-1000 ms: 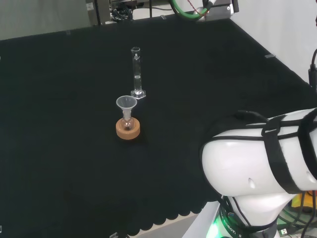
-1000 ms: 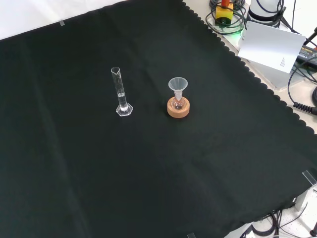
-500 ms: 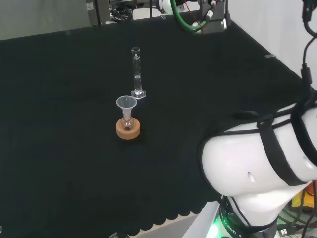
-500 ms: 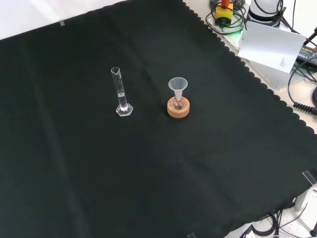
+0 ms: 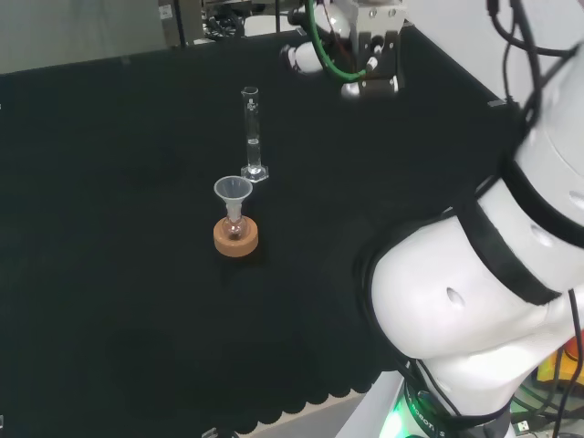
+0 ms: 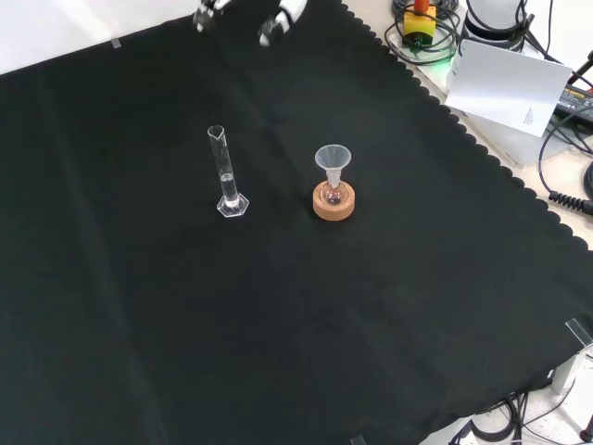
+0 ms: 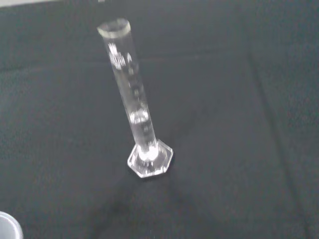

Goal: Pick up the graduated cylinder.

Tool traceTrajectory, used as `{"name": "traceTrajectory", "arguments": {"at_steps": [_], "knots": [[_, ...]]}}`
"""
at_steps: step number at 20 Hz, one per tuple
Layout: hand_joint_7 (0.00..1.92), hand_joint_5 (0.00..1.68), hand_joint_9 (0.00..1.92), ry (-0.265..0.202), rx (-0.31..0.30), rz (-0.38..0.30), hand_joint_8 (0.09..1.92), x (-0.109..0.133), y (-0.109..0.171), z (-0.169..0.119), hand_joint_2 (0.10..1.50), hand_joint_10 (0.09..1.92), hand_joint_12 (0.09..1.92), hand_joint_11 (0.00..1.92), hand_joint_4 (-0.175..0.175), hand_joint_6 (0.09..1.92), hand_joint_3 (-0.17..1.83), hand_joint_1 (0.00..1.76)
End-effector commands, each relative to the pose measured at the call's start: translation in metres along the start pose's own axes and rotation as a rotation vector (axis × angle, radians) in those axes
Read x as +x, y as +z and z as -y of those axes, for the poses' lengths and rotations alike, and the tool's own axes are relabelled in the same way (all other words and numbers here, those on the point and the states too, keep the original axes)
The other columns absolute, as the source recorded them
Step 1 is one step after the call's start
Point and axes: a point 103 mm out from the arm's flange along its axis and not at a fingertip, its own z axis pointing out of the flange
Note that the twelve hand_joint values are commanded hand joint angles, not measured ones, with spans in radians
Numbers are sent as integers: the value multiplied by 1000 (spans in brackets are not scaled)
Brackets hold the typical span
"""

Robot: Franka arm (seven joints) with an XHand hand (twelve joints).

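A clear graduated cylinder (image 5: 251, 137) stands upright on its hexagonal foot on the black cloth, with a little liquid low in its tube. The front view has the cylinder (image 6: 225, 171) left of centre, and the wrist view has the cylinder (image 7: 134, 104) close up with nothing touching it. My hand (image 5: 365, 50) hangs above the cloth, to the right of the cylinder and farther back in the head view. Spread fingertips (image 6: 278, 23) enter the front view's top edge, well apart from the cylinder. The hand is open and holds nothing.
A small flask carrying a grey funnel (image 5: 234, 196) sits in a cork ring (image 6: 333, 204) close beside the cylinder. The funnel's rim (image 7: 7, 228) shows in the wrist view. A white sheet (image 6: 510, 83) and cables lie beyond the cloth's scalloped edge.
The arm has swung over the bench, bringing the hand into both views and closer to the cylinder. The cylinder and the flask have not moved.
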Motion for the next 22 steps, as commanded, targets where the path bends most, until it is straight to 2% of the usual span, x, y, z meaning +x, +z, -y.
{"name": "traceTrajectory", "arguments": {"at_steps": [1, 10, 14, 20, 22], "knots": [[2, 202, 271, -14, -6, -92, 558, -31, 57, -52, 1078, 645, 1368, 123, -34, 87, 283, 450], [3, 189, 235, -27, 21, -168, 559, -32, 93, -67, 1030, 646, 1370, 88, -34, 87, 340, 465], [32, 187, 237, -35, 26, -179, 573, -34, 106, -72, 1014, 650, 1372, 84, -34, 87, 344, 482], [128, 203, 270, -97, 25, -238, 619, -32, 130, -74, 951, 667, 1379, 86, -41, 87, 343, 555], [155, 207, 288, -119, 56, -278, 633, -32, 136, -78, 928, 673, 1382, 93, -42, 87, 343, 599]]}}
